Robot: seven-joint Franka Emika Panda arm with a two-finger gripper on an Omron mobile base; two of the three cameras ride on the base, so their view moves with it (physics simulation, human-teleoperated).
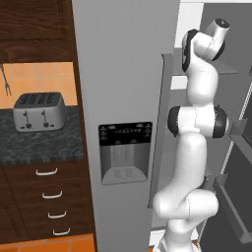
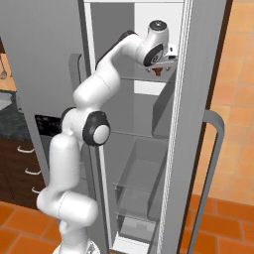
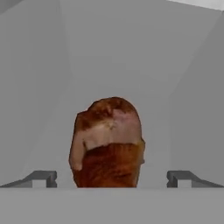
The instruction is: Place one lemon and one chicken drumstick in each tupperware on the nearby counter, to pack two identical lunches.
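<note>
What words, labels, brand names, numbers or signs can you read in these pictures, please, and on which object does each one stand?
No text can be read in these pictures.
The dispenser panel on the grey fridge door carries rows of small pale marks: too small and blurred to read.
The silver four-slot toaster on the counter shows no lettering.
The chicken drumstick between the gripper's fingertips bears none.

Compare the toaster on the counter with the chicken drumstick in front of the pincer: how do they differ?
The toaster is silver and boxy; the chicken drumstick is browned and rounded. The toaster stands on the counter beside the fridge; the drumstick is inside the open fridge, up at an upper shelf. The toaster sits far from the pincer; the drumstick lies between its spread fingertips, not gripped.
</note>
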